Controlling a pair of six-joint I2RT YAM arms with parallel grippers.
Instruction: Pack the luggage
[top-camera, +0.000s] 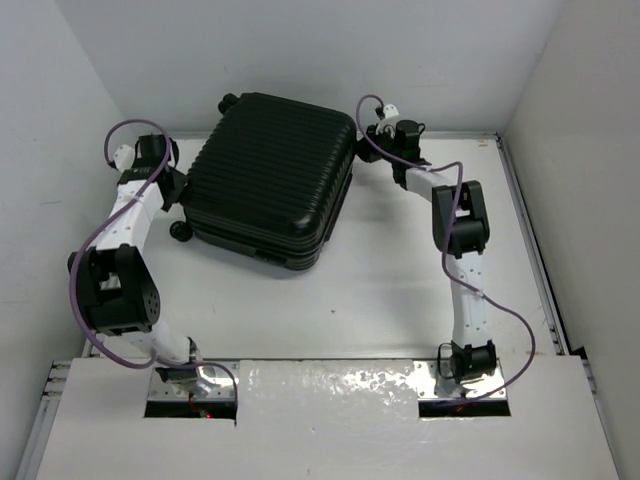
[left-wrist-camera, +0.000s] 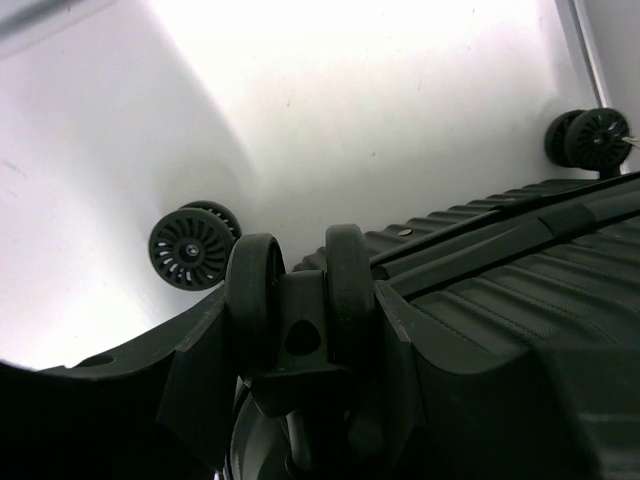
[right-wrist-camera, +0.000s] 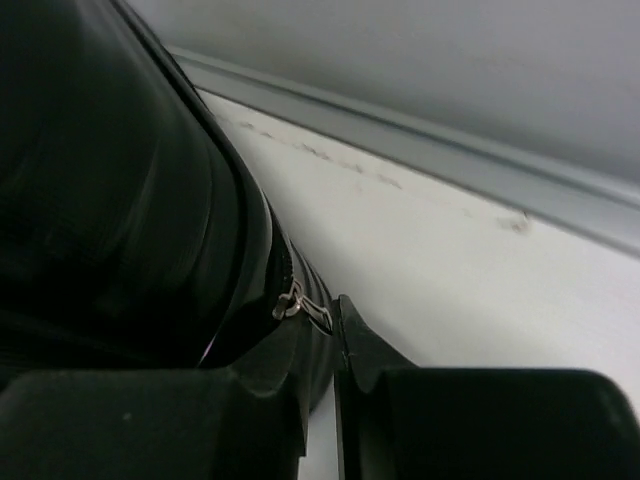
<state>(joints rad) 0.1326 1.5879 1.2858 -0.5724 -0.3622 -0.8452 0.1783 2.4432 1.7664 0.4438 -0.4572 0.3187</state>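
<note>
The luggage (top-camera: 270, 170) lies flat and closed at the back left of the table, ribbed black shell up. At its left end, my left gripper (top-camera: 174, 193) (left-wrist-camera: 300, 300) is shut on one double wheel (left-wrist-camera: 345, 270), a finger on each side. Another wheel (left-wrist-camera: 190, 248) sits just in front of it, and a far pair (left-wrist-camera: 590, 138) shows at the top right. My right gripper (top-camera: 372, 135) (right-wrist-camera: 335, 310) is at the case's back right corner. Only a thin slit shows between its jaws. The metal zipper pull (right-wrist-camera: 300, 305) reaches from the shell (right-wrist-camera: 100, 200) into their tips.
White walls enclose the table on the left, back and right. A grey rail (right-wrist-camera: 450, 160) runs along the back wall close behind the right gripper. Bare white tabletop (top-camera: 400, 290) lies in front of and to the right of the case.
</note>
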